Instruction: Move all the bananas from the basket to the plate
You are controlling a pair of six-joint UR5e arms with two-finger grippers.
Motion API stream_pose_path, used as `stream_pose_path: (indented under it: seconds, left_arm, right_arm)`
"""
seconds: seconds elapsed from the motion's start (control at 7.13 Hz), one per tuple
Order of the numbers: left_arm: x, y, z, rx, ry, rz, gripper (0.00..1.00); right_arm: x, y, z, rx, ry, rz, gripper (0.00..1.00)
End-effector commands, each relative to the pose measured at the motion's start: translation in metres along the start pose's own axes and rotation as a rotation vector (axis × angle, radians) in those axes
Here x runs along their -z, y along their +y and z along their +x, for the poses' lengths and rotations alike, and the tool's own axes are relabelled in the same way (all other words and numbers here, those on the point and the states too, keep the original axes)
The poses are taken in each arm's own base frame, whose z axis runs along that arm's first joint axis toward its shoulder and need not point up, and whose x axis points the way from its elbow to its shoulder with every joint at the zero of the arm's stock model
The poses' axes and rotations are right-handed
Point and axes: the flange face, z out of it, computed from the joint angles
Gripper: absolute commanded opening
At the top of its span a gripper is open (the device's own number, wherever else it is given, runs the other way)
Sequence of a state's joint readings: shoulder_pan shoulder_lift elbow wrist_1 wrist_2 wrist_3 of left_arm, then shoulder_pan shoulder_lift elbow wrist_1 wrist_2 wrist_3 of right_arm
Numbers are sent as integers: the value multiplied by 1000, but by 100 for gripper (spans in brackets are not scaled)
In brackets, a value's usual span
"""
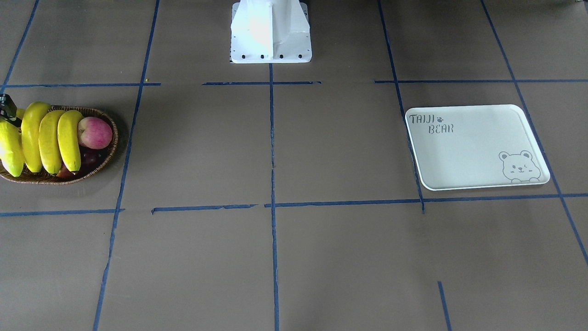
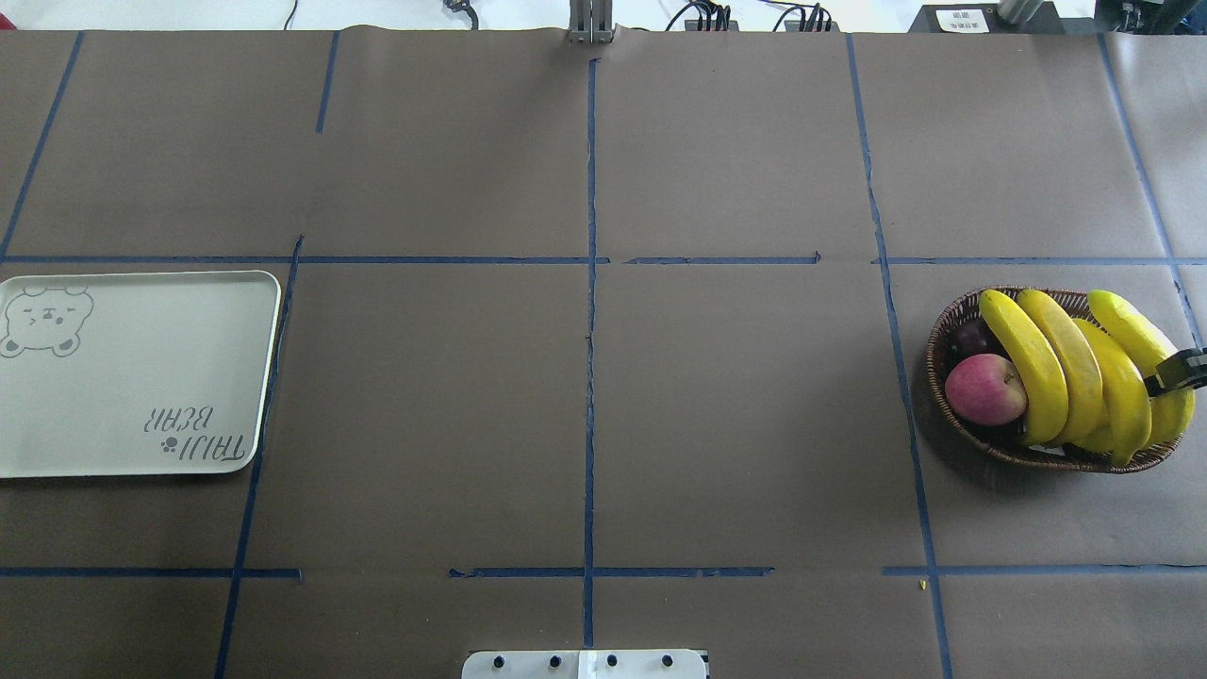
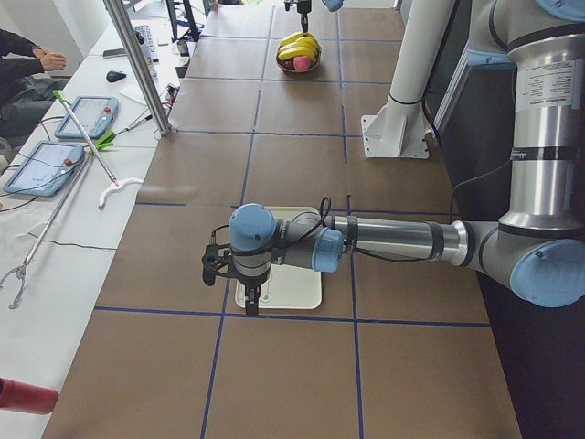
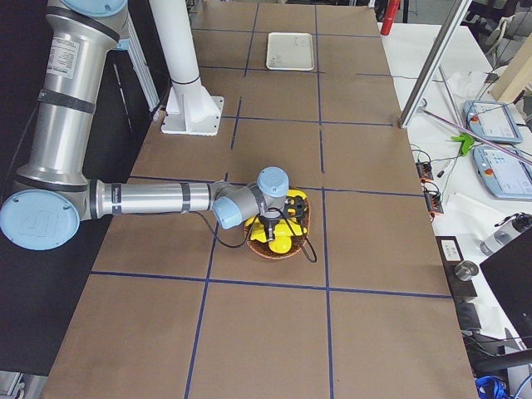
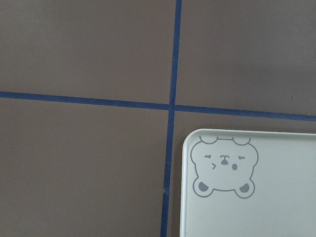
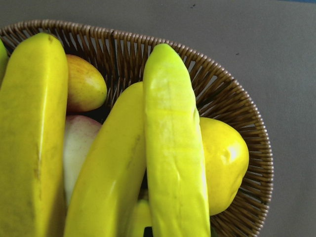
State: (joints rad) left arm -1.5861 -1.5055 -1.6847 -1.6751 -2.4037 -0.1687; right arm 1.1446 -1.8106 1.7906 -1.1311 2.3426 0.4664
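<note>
Bananas [image 2: 1033, 363] and apple [image 2: 985, 389] in basket [image 2: 937, 344]

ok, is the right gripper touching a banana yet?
Yes. Overhead, the right gripper overlaps the outermost banana at the frame edge, and its jaws have closed on a banana.

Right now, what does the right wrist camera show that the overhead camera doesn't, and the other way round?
Only the right wrist view: a rounded yellow fruit tucked between the bananas and the wicker basket wall, largely covered from above. Only the overhead view: the white TAIJI BEAR tray, no banana on it yet, across the table. Both: the bananas lying across the basket.
</note>
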Motion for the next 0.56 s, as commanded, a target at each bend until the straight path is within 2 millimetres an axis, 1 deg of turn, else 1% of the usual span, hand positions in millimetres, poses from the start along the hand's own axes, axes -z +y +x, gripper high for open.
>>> stream_pose_path:
  seconds: [0.0,0.14,0.28,0.42]
  left_arm:
    - [0,0,0,0,0,0,100]
    - [0,0,0,0,2,0,100]
    - [0,0,0,0,2,0,100]
    - [1,0,1,-3,2,2,100]
  right_arm:
    - [38,-3,13,-25,0,84,0]
    - [72,-3,26,-25,4,157,0]
    - [98,-2,30,15,1,205,0]
    - [115,-5,15,21,1,216,0]
